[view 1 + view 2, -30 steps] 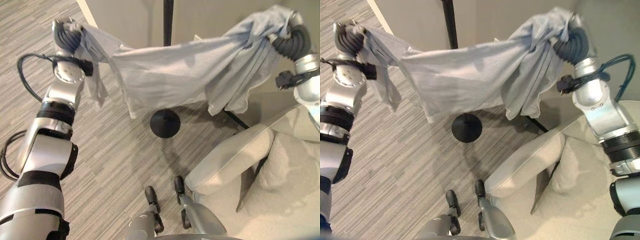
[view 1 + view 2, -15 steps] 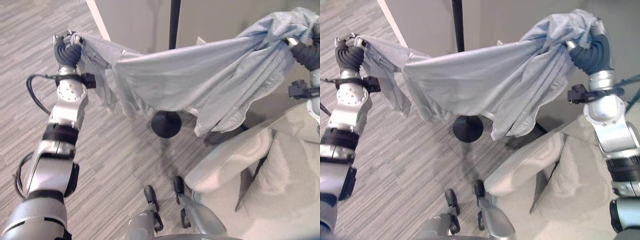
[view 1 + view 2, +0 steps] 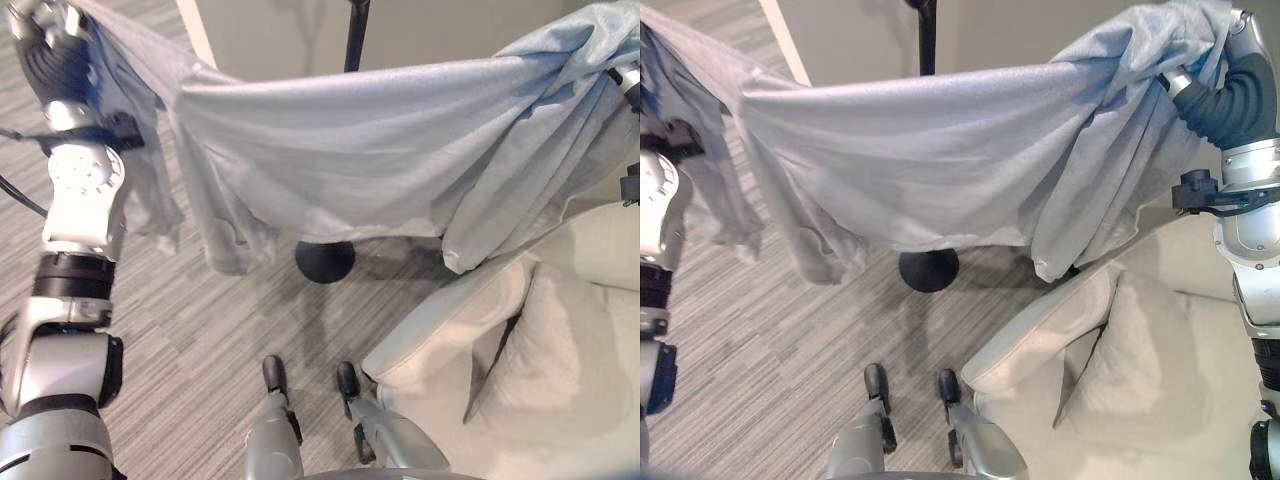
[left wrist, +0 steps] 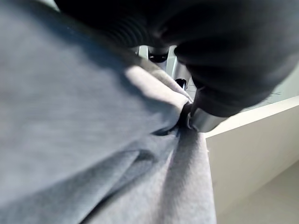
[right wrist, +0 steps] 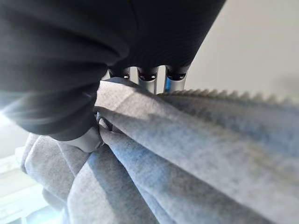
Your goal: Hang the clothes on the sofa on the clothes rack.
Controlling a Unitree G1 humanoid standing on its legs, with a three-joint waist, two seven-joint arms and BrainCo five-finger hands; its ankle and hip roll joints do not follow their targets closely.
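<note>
Garment (image 3: pixel 380 150): pale grey-blue cloth, held up in the air and stretched wide between both hands, sagging in the middle, in front of the rack pole.
Left hand (image 3: pixel 45 45): raised high, fingers clenched on one end of the cloth.
Right hand (image 3: pixel 1230 85): raised, fingers pinching the bunched other end.
Rack (image 3: pixel 928 35): dark pole, round base on striped floor (image 3: pixel 200 330).
Sofa (image 3: pixel 1140 390): cream, below the right arm.
</note>
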